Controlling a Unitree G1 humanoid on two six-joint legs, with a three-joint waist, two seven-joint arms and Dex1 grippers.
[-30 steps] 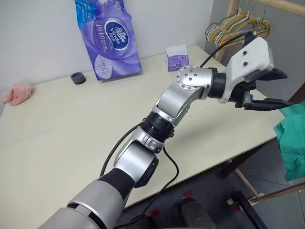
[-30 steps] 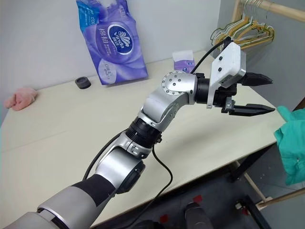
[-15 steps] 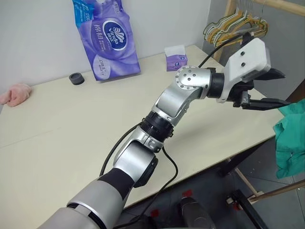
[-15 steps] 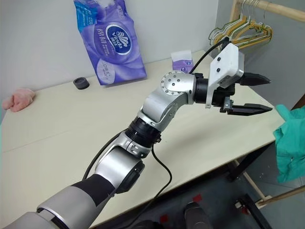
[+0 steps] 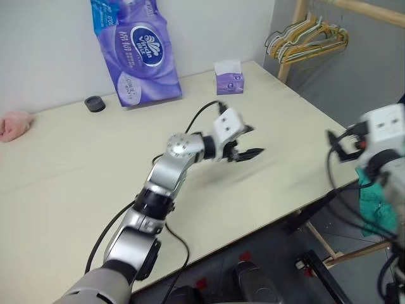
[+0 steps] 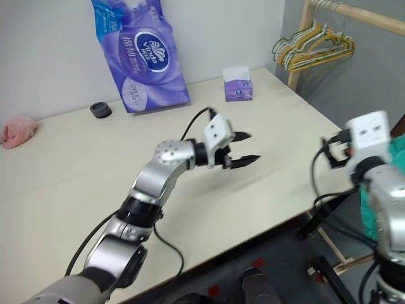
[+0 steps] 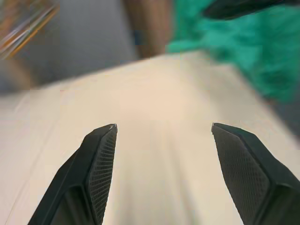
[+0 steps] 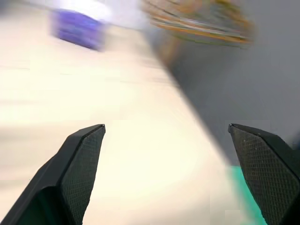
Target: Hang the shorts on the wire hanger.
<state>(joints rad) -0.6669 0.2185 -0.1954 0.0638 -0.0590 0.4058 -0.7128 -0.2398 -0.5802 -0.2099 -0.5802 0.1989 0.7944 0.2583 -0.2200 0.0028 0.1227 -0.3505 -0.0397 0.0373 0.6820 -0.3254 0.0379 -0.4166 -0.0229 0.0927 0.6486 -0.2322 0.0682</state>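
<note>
The teal-green shorts [image 5: 372, 204] hang past the table's right edge, partly hidden behind my right arm; what holds them up is hidden. They also appear as a teal mass [image 7: 243, 51] in the left wrist view. My left gripper [image 6: 245, 148] hovers open and empty over the middle of the cream table [image 6: 278, 107], pointing right toward the shorts. My right gripper [image 8: 166, 126] is at the table's right edge beside the shorts, its jaws wide apart with nothing between them. I cannot make out the wire hanger.
A wooden rack [image 5: 289, 44] stands off the far right corner with a bunch of green and yellow hangers [image 5: 307, 38]. On the table's far side are a purple tissue pack [image 5: 136, 54], a small tissue box [image 5: 228, 79], a black cap [image 5: 95, 103] and a pink cloth [image 5: 12, 125].
My left arm has swung down and left from beside the rack to low over the table's middle. My right arm has come into view at the right edge, in front of the shorts.
</note>
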